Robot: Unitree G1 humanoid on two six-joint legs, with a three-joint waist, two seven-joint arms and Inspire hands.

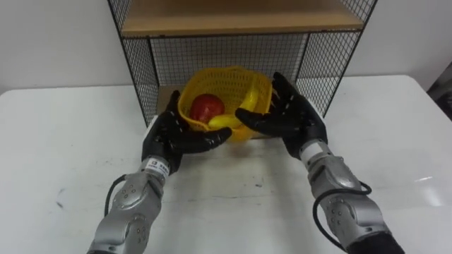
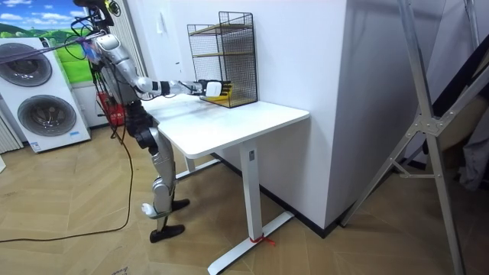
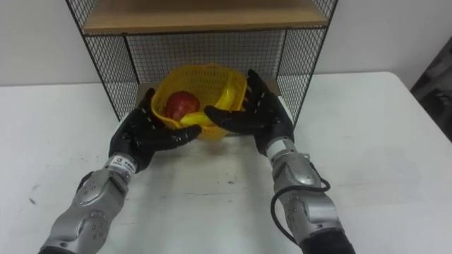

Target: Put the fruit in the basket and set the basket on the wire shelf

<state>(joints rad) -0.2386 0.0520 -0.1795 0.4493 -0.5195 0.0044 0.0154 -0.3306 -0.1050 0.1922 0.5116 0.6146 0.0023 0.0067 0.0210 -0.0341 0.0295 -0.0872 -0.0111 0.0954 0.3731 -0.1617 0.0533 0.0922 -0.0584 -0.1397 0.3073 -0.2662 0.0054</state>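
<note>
While the robot stands at the long edge of the white surface (image 1: 70, 141), on the room view's left, both its arms reach forward to the wire shelf (image 1: 226, 51). This shelf stands at the far side of the surface, close to the wall, and its front is open.

At the mouth of the shelf's lower compartment is the yellow basket (image 1: 236, 81), tilted a little toward the robot. A red apple (image 1: 206, 107) and a yellow banana (image 1: 224, 121) lie inside it, touching each other. I cannot tell whether the basket's bottom rests on the shelf's floor or is carried by the hands.

The left robot hand (image 1: 173, 137) is spread. Its fingers stand against the basket's left rim and its straight thumb lies along the basket's front underside, just before the shelf's front edge. The right robot hand (image 1: 293, 116) is spread too, and its palm presses the basket's right wall. Its fingertips come near the shelf's right mesh side but stay apart from it.

Between the basket and the shelf's left mesh side some free room remains. The wooden board (image 1: 240, 17) of the shelf's upper level is well above the basket's rim. To the left and right of the shelf the surface stretches wide to its edges.
</note>
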